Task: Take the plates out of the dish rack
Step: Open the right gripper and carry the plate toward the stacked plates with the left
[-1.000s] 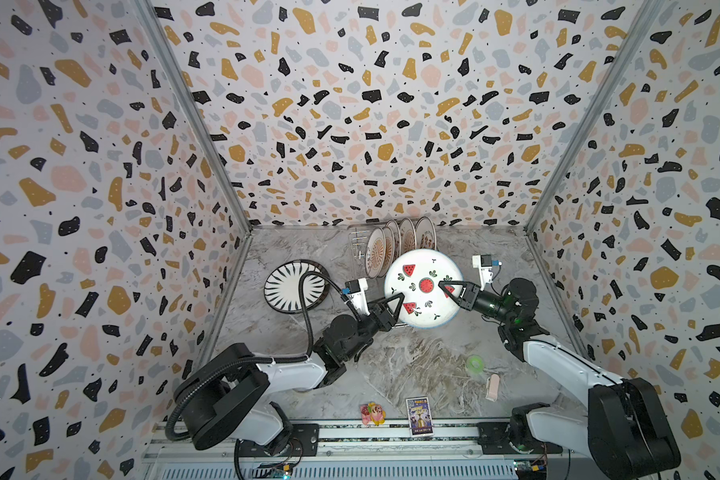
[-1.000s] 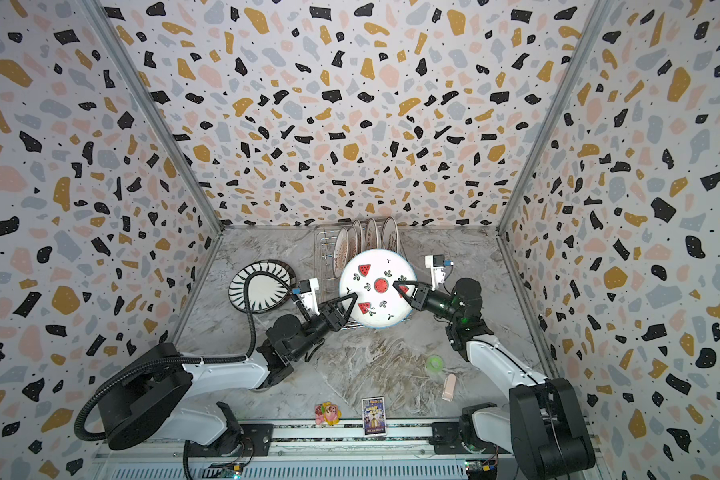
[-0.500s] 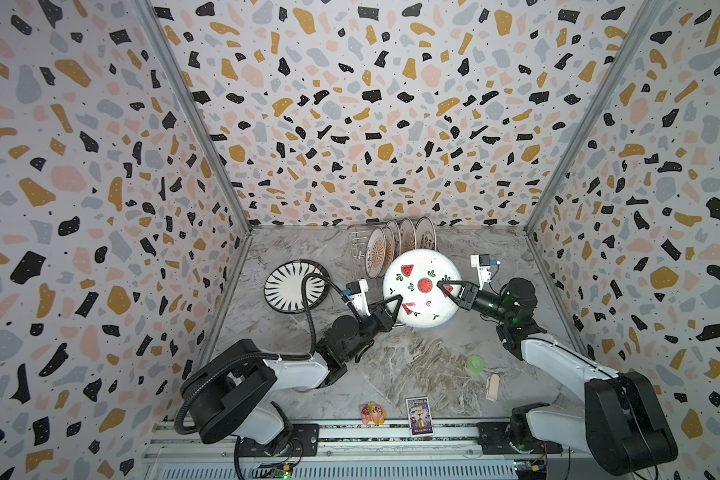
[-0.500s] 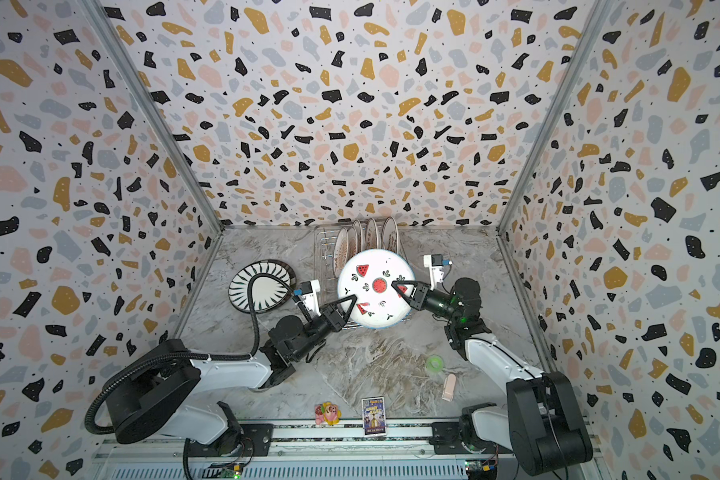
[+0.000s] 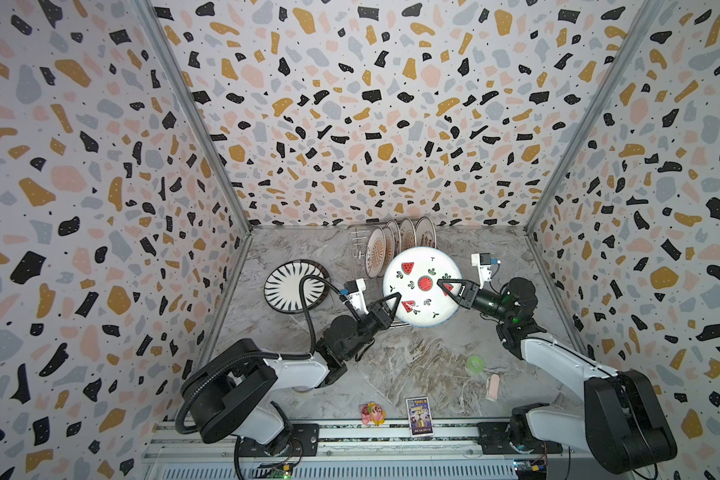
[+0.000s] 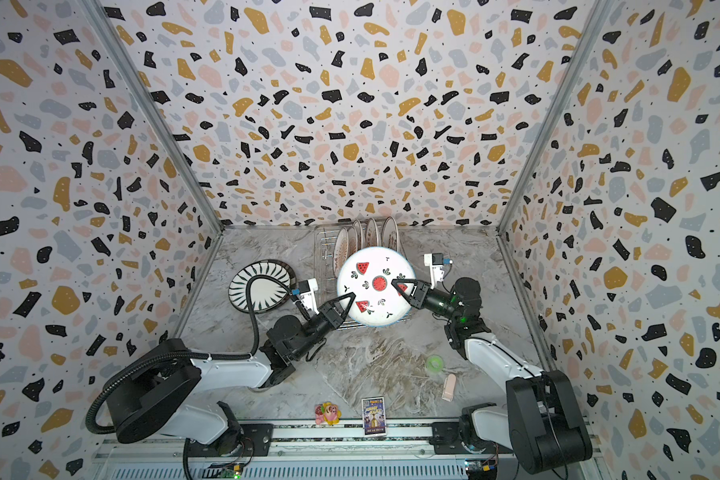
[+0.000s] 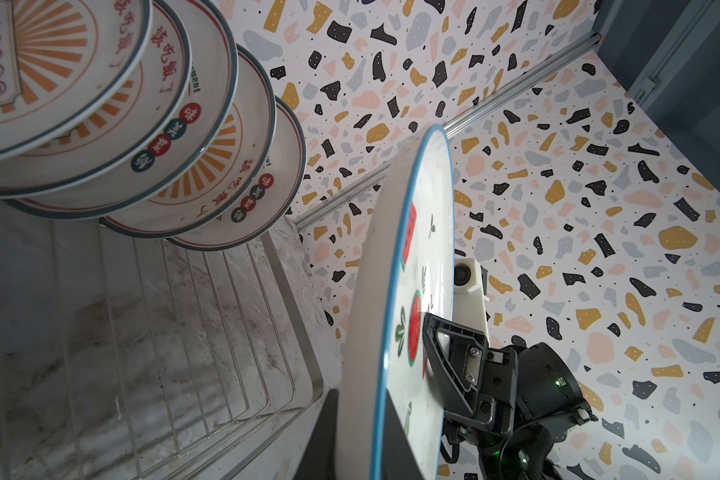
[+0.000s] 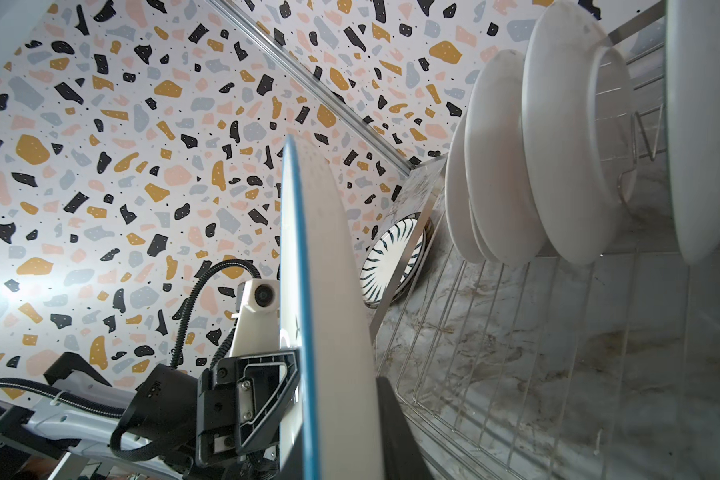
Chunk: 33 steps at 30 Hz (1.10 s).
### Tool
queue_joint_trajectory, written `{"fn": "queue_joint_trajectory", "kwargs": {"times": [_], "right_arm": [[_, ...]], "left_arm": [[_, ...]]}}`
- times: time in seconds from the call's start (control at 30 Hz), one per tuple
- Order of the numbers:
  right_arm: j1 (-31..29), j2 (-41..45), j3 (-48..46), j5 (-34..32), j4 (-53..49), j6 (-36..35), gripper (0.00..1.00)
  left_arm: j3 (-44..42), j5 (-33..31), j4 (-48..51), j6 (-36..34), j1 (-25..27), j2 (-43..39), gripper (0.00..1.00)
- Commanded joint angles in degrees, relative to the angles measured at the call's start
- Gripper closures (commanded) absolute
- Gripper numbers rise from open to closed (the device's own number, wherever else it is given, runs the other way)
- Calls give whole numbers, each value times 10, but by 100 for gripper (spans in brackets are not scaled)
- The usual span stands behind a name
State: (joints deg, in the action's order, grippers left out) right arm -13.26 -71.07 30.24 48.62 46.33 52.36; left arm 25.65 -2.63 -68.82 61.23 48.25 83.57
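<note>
- A round white ceramic plate with a blue rim and watermelon slices hangs face up over the near part of the rectangular silver wire dish rack, carried between the two arms.
- The left end effector is clamped on the plate's near-left rim. The right wrist view shows one of its fingers pressed against the painted face.
- The right end effector is clamped on the opposite rim. The left wrist view shows a finger lying over a watermelon slice.
- A row of cream plates with dark rims and orange sunbursts stands on edge at the rack's far end, behind the held plate and apart from it.
- These plates carry red Chinese characters, small red and green round badges with one character each, and a Latin word ending in "ment", partly hidden.
- A white plate with black radial strokes lies flat on the grey marble-patterned tabletop, just left of the rack.
- Near the right arm lie a small green round thing and a small pale pink stick.
- At the front edge sit a printed picture card, its writing too small to read, and a small pink and yellow toy.
- In both top views the held plate hides the rack's near half.
</note>
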Motion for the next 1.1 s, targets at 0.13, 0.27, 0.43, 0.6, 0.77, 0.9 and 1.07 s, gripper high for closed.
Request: {"fn": "queue_joint_trajectory", "kwargs": {"times": [0.13, 0.27, 0.43, 0.6, 0.77, 0.9, 1.07], "right_arm": [[-13, 20, 22, -1, 1, -42, 56], [-13, 18, 24, 2, 1, -42, 41], [-14, 17, 21, -1, 0, -46, 29], [-15, 12, 17, -12, -11, -60, 13], [-16, 8, 23, -25, -24, -71, 1], [-28, 12, 27, -48, -38, -91, 1], [-45, 25, 45, -115, -105, -140, 1]], "left_arm": [[-1, -33, -29, -14, 5, -14, 100], [-17, -55, -48, -3, 5, -22, 100], [-20, -59, -43, 5, 5, -29, 100], [-37, -83, -55, 14, 2, -48, 100], [-47, -83, -53, 9, -4, -69, 100], [-56, -84, -36, 7, -17, -97, 100], [-77, -68, -32, 14, -45, -123, 100]]}}
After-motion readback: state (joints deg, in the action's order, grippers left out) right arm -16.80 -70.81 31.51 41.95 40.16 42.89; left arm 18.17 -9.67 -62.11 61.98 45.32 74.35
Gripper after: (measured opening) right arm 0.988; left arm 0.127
